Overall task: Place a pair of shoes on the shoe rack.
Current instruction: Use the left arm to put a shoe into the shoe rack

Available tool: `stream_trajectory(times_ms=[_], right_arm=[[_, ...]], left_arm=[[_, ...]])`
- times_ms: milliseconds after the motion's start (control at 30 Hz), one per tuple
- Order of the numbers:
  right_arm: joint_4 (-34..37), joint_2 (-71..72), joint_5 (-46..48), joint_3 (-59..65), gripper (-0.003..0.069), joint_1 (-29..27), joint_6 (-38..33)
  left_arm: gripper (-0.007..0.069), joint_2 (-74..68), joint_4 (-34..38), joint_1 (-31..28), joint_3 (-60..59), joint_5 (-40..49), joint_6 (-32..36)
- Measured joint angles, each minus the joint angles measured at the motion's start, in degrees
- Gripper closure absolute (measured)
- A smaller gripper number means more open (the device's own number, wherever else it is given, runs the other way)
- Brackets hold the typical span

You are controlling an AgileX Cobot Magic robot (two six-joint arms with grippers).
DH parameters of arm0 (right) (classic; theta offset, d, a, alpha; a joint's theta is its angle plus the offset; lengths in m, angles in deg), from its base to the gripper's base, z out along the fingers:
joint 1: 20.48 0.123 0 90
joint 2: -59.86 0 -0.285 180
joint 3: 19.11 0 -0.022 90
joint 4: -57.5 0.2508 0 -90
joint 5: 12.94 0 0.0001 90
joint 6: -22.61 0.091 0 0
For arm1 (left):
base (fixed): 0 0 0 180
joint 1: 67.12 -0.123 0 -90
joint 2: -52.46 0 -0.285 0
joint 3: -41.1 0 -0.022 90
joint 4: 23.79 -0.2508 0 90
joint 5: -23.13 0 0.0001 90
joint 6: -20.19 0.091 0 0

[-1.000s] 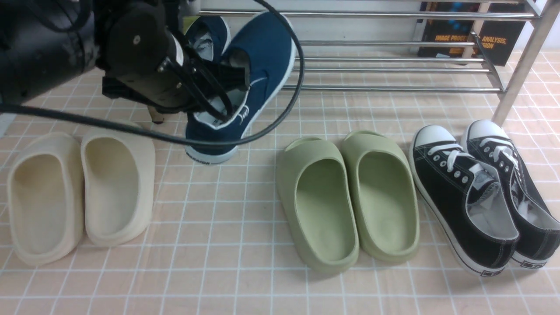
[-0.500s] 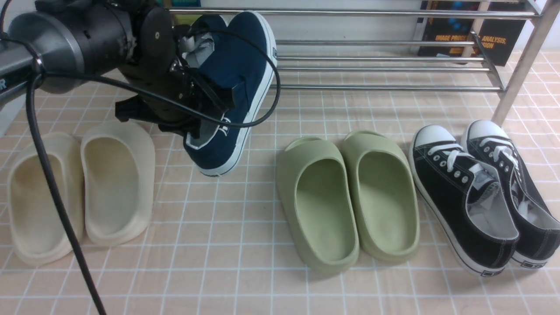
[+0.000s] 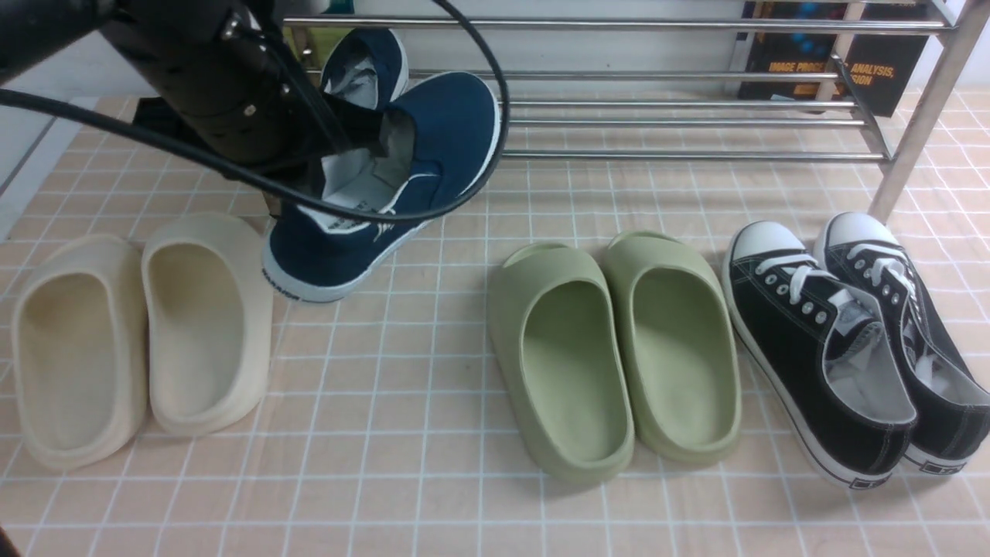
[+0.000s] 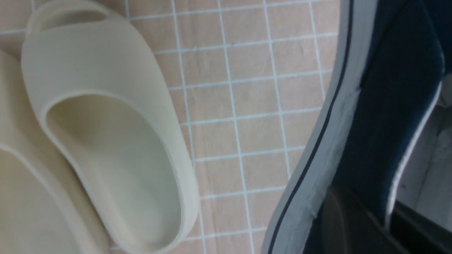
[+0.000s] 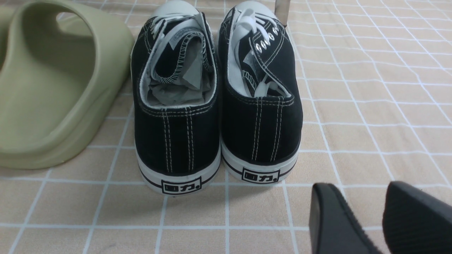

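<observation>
1. Nearest me, on the right, my right hand [image 5: 360, 188] hangs partly open with nothing in it, just behind the heels of the black sneakers [image 5: 176, 127]. The green slides [image 3: 681, 340] and cream slides [image 3: 201, 309] share that near row on the bench [image 3: 402, 433].
2. Further in on the left, my left hand [image 3: 379, 133] is clenched on the navy shoe [image 3: 448, 131], pinching its side wall at the white-trimmed opening. The shoe hangs tilted, toe raised toward the rack and heel low beside the cream slides. I cannot tell whether the heel touches the bench.
3. I judge the shoe to be light. The canvas is soft and will fold under a pinch, and the rubber sole is stiff and grippy. The opening's rim is the sensible hold, but a one-sided pinch lets the shoe swing, so I would move slowly.
4. Behind it, the second navy shoe [image 3: 370, 66] sits at the rack's left end; my arm hides what it rests on.
5. Farthest, the shoe rack [image 3: 696, 155] stretches right, with books [image 3: 804, 54] behind it. Its tubes look slick, so I would lay the sole flat across two.
</observation>
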Motion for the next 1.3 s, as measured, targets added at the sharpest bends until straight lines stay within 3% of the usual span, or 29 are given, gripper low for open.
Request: stream_trajectory(times_ms=[233,500,1300], right_arm=[[0.0,0.0,0.0,0.0,0.0421,0.0,0.0],[0.0,0.0,0.0,0.0,0.0421,0.0,0.0],[0.0,0.0,0.0,0.0,0.0421,0.0,0.0]], left_arm=[[0.0592,0.85,-0.44,0.06,-6.46,-3.0,0.09],[0.0592,-7.24,-0.6,0.01,-6.02,-25.05,-5.09],[0.0588,-33.82,-3.21,-2.06,26.51,-26.2,-23.67]])
